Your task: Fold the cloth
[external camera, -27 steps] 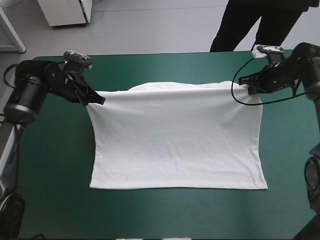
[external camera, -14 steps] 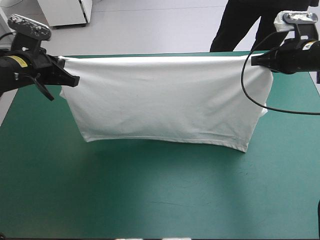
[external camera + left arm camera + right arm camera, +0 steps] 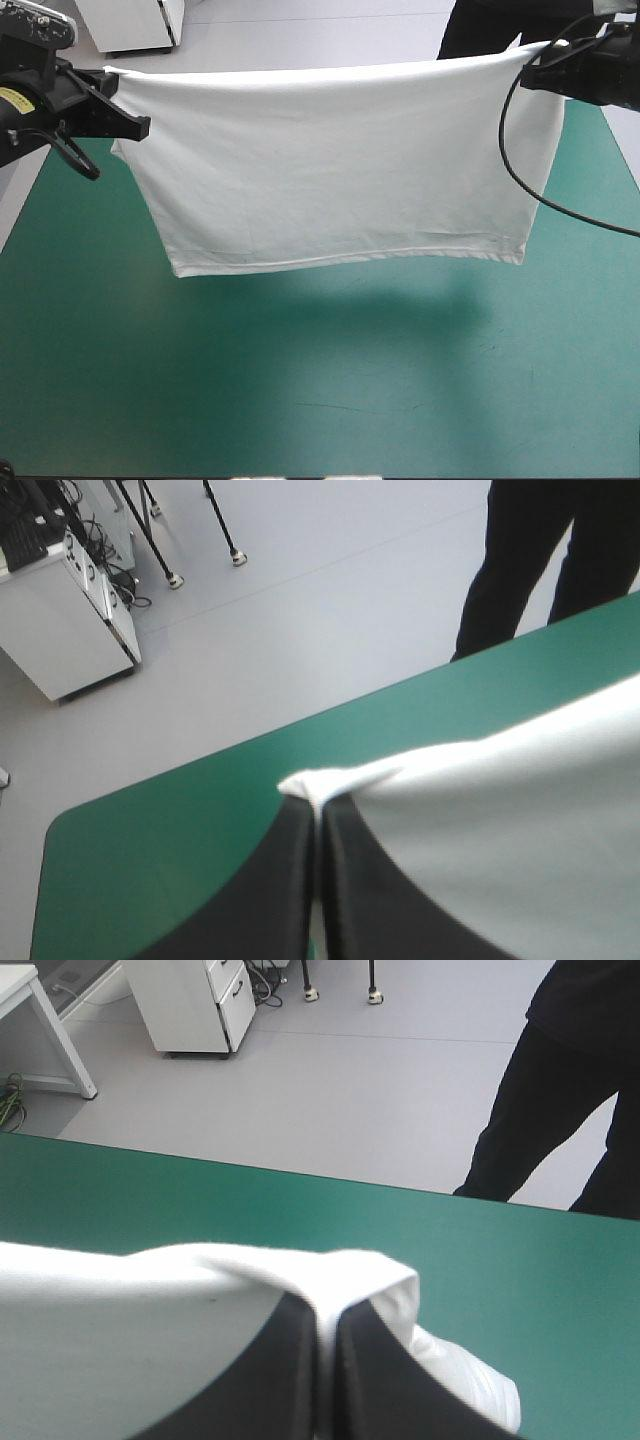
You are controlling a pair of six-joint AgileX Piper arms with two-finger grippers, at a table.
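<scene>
I have the T-shirt (image 3: 340, 170) hung between left end effector (image 3: 146, 127) and right end effector (image 3: 526, 78), each pinching a corner.

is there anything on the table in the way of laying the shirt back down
Nothing visible. The T-shirt hangs between the left gripper and right gripper, both shut on its top corners, and the teal-green table below it shows bare. The strip of table behind the hanging sheet is hidden.
</scene>
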